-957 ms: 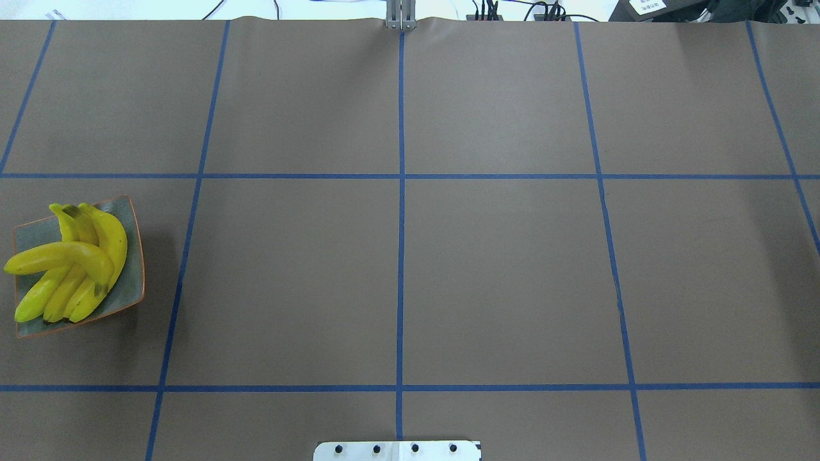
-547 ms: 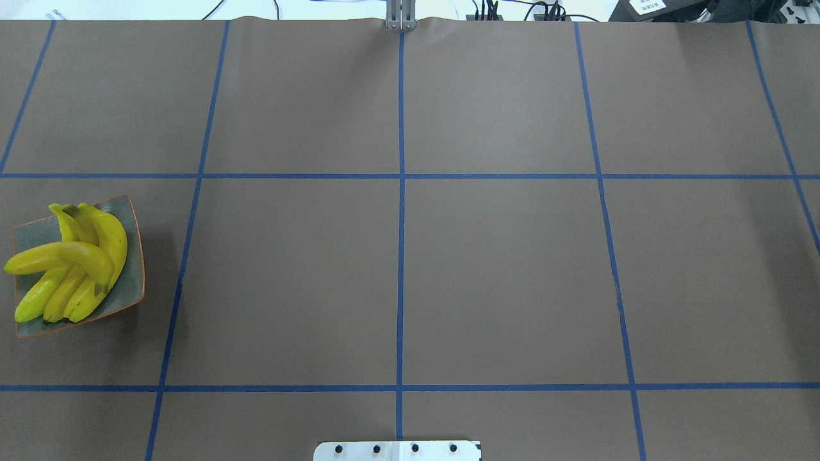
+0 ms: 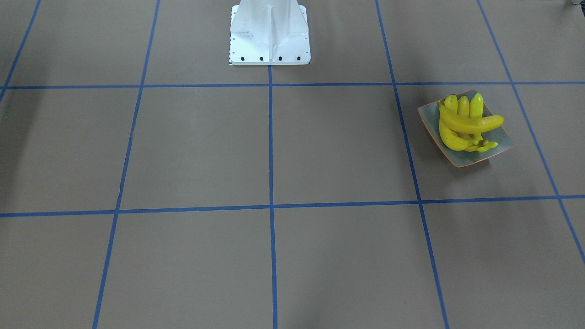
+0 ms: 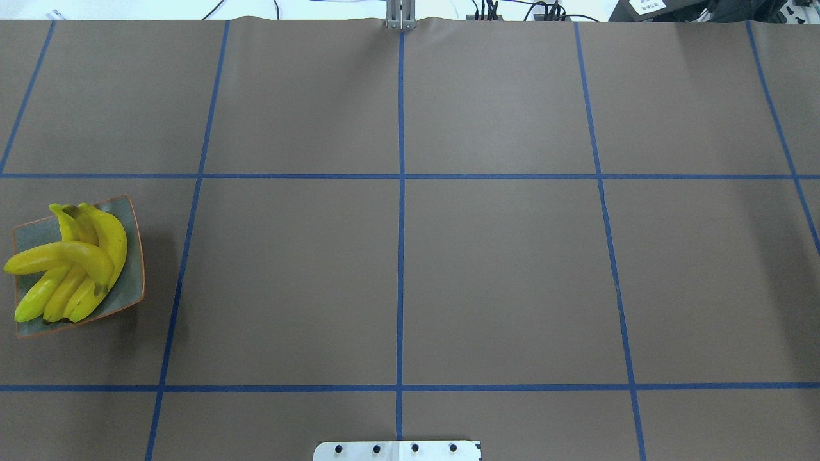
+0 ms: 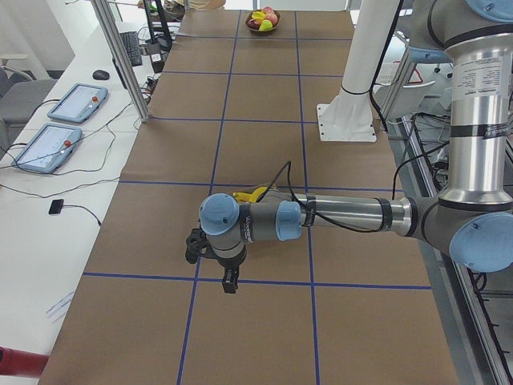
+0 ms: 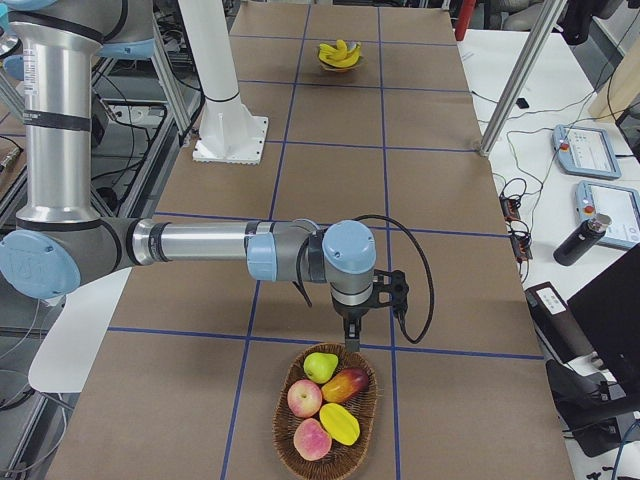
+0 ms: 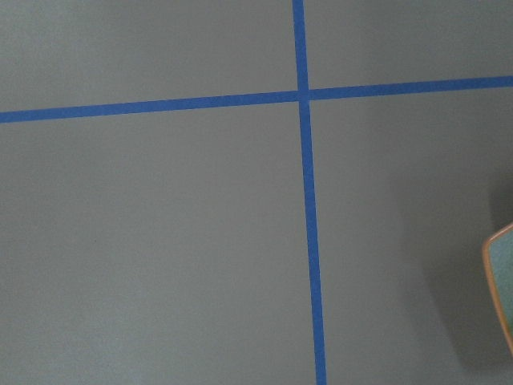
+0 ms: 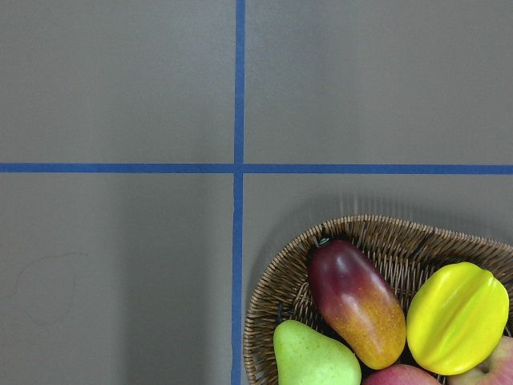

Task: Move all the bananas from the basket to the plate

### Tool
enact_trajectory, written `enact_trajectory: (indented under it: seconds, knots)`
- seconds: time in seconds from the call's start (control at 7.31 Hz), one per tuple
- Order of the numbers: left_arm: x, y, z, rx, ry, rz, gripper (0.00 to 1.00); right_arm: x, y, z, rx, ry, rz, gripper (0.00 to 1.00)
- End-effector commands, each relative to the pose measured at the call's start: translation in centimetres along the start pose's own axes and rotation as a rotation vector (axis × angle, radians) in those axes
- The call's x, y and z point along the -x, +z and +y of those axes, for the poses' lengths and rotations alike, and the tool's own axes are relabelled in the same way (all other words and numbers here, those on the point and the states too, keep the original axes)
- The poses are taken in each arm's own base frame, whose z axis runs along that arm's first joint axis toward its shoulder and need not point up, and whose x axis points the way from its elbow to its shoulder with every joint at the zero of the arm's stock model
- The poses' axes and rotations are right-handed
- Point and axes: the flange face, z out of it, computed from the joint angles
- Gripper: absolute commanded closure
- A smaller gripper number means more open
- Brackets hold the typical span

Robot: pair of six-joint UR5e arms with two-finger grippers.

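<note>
Several bright yellow bananas (image 4: 70,262) lie piled on the grey-green plate (image 4: 131,282) at the table's left edge, three side by side and one across them. They also show in the front view (image 3: 466,123) on the plate (image 3: 429,116). My left gripper (image 5: 228,282) hangs above the table near the plate; I cannot tell whether it is open. My right gripper (image 6: 350,335) hangs just beside the wicker basket (image 6: 372,400); I cannot tell its state either. No banana shows in the basket (image 8: 377,228). The left wrist view catches only the plate's rim (image 7: 498,273).
The basket holds a mango (image 8: 357,305), a green pear (image 8: 309,357), a yellow star fruit (image 8: 457,317) and apples (image 6: 305,398). A white post (image 3: 269,36) stands at the middle of the table's edge. Blue tape lines grid the brown table cover.
</note>
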Motion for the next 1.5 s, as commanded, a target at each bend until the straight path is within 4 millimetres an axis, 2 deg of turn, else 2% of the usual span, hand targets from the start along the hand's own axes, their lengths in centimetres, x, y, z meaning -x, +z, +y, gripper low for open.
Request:
enact_trajectory:
  seconds: [0.0,1.37]
  knots:
    - [0.01,0.02,0.03,0.0,-0.002,0.0,0.0,0.36,-0.37,-0.05,-0.008,-0.009,0.0,0.0]
    - [0.01,0.02,0.03,0.0,-0.002,0.0,0.0,0.47,-0.45,0.19,-0.017,-0.017,-0.002,0.0]
